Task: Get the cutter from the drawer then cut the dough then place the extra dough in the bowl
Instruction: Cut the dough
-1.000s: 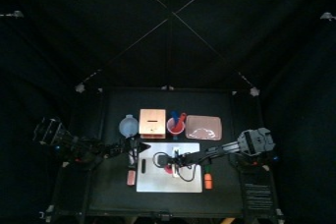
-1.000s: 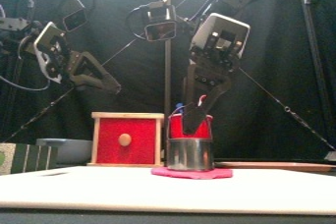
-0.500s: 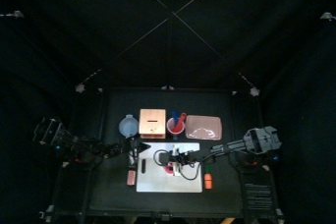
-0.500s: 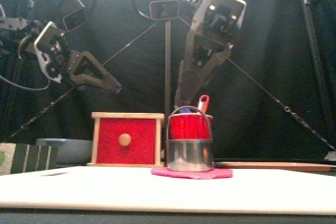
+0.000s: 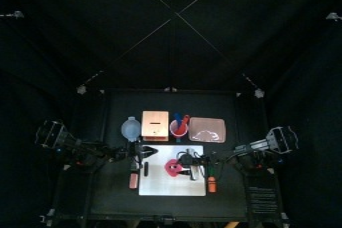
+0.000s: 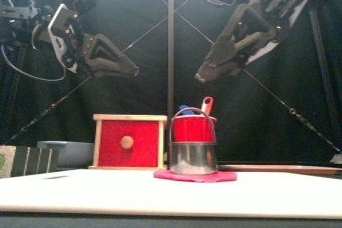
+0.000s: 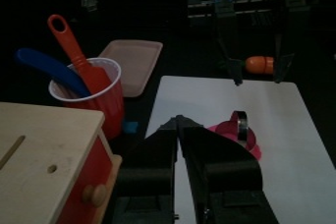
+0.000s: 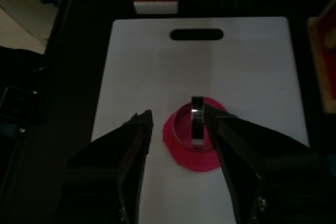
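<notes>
At the front of the tabletop lies the white cutting board point(image 8: 250, 61). On it is a flat pink dough point(image 8: 178, 151), and the metal cutter point(image 6: 195, 157) stands on the dough. The right hand point(image 8: 182, 116) hangs above the cutter, jaws apart and touching nothing. The left hand point(image 7: 180, 122), jaws together and empty, hangs by the board's left side. Behind stand the wooden box point(image 6: 130, 142), red cup point(image 6: 195, 130), bowl point(image 5: 130, 127) and pink tray point(image 5: 210, 130).

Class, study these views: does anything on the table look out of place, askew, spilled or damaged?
Nothing is spilled or damaged. One oddity: the metal cutter stands unattended on the pink dough on the white board, while the left gripper and right gripper hang well above it, holding nothing.
</notes>
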